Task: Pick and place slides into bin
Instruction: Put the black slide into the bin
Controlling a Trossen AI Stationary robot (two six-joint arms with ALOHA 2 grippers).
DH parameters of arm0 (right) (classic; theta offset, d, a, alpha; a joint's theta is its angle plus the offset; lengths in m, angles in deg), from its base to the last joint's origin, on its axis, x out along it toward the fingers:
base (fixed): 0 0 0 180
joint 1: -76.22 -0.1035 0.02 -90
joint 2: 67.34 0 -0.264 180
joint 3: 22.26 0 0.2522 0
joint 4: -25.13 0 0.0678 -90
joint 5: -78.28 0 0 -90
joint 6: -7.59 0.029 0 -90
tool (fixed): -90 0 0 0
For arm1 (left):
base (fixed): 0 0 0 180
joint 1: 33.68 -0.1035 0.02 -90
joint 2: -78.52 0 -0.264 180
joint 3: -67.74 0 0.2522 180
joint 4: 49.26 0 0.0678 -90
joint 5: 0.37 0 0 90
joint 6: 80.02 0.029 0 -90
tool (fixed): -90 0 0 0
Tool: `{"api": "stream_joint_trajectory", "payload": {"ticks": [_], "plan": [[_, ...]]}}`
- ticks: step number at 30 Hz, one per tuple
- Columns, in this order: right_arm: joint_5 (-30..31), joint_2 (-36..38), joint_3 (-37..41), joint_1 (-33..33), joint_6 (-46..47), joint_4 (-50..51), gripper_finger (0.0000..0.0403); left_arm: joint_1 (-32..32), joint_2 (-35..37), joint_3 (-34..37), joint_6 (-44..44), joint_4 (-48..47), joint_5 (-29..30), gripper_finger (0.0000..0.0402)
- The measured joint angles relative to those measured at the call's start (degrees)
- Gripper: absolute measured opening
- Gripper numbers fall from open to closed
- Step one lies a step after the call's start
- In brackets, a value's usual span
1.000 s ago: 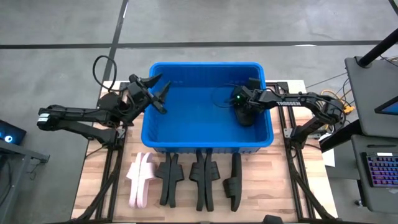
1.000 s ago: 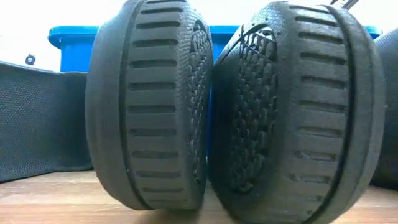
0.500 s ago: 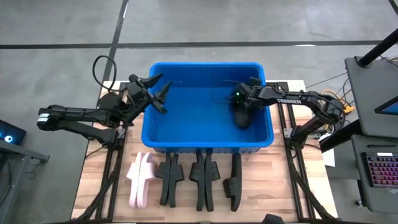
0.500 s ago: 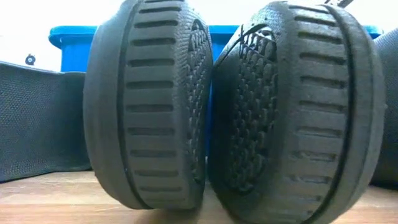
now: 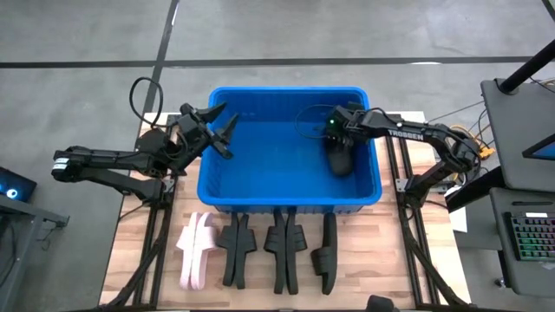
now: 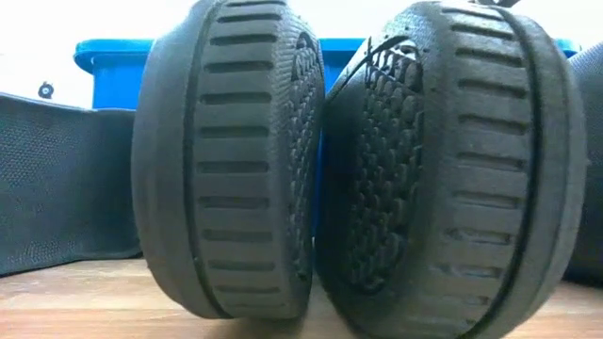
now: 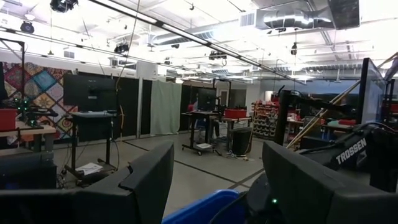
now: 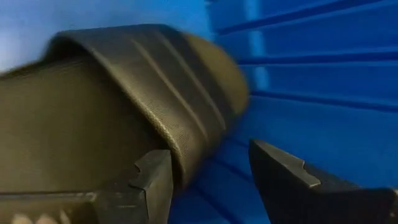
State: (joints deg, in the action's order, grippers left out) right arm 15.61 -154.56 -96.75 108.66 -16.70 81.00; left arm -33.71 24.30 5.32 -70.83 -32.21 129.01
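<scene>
Bright blue plastic bin (image 5: 227,186): one black rubber slide (image 5: 340,161) inside, just released; right gripper (image 5: 334,128) fingers parted above it, empty. Left gripper (image 5: 218,126) open, empty, waiting at bin's left wall

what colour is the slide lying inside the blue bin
Black: the rubber slip-on slide in the bright blue plastic bin; the high view shows it best.

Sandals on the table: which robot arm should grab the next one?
Probably the right. The left gripper hangs open and empty at the bin's left rim. The right gripper is open over the black sandal lying inside the bin. The row of sandals waits in front.
</scene>
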Motion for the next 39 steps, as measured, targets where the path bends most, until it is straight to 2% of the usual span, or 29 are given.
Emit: {"api": "stream_joint_trajectory", "payload": {"ticks": [4, 15, 19, 28, 31, 35, 39], "plan": [[-5.1, 0.0, 0.3, 0.7, 0.5, 1.3, 0.0192, 0.0, 0.0, 0.0, 0.0, -0.1, 0.0, 0.0231], [-7.1, 0.0, 0.7, 1.4, -1.3, 1.8, 0.0192, 0.0, 0.0, 0.0, 0.0, -0.1, -0.1, 0.0231], [-12.2, 0.0, -0.4, 1.6, -2.1, 5.2, 0.0192, 0.0, 0.0, 0.0, 0.0, -0.1, -0.2, 0.0231], [-12.6, -0.1, -1.0, 1.5, -1.0, 5.6, 0.0192, 0.0, 0.0, 0.0, 0.0, -0.1, -0.2, 0.0231], [-12.6, -0.1, -1.5, 1.5, 2.4, 5.0, 0.0192, 0.0, 0.0, 0.0, 0.0, -0.1, -0.2, 0.0231], [-12.5, 0.3, -4.5, 1.5, 6.1, 5.0, 0.0191, 0.0, 0.0, 0.0, 0.0, -0.2, -0.2, 0.0231], [-14.1, 1.6, -9.1, 1.5, 6.0, 4.1, 0.0192, 0.0, 0.0, 0.0, 0.0, -0.2, -0.2, 0.0231]]}}
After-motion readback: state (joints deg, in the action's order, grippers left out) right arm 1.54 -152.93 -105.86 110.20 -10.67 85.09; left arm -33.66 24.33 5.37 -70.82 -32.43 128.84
